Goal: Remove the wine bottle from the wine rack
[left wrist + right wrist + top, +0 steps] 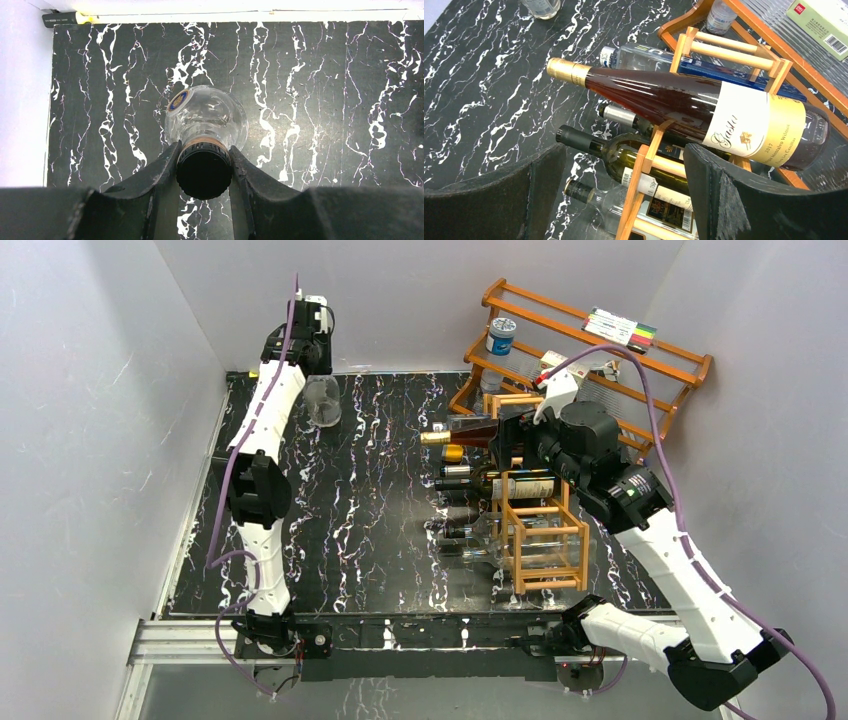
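Wine bottle point(664, 97): reddish-brown contents, gold foil cap, cream label. It lies tilted on top of the wine rack point(648, 160), neck pointing over the open bench point(370, 500).

Also in the rack:
- a green bottle point(616, 155) with a black cap
- a silver-capped bottle point(619, 115)
- a clear bottle with a blue label point(724, 70)

Your right fingers point(499, 200): spread wide above the rack, holding nothing.

Your left fingers point(155, 175): clamped on the black-capped neck of a clear glass bottle point(207, 117), which stands at the bench's far left. You cannot tell its contents.

Shelf point(700, 365) behind the rack: a blue-lidded jar point(501, 335) and a marker pack point(620, 330).
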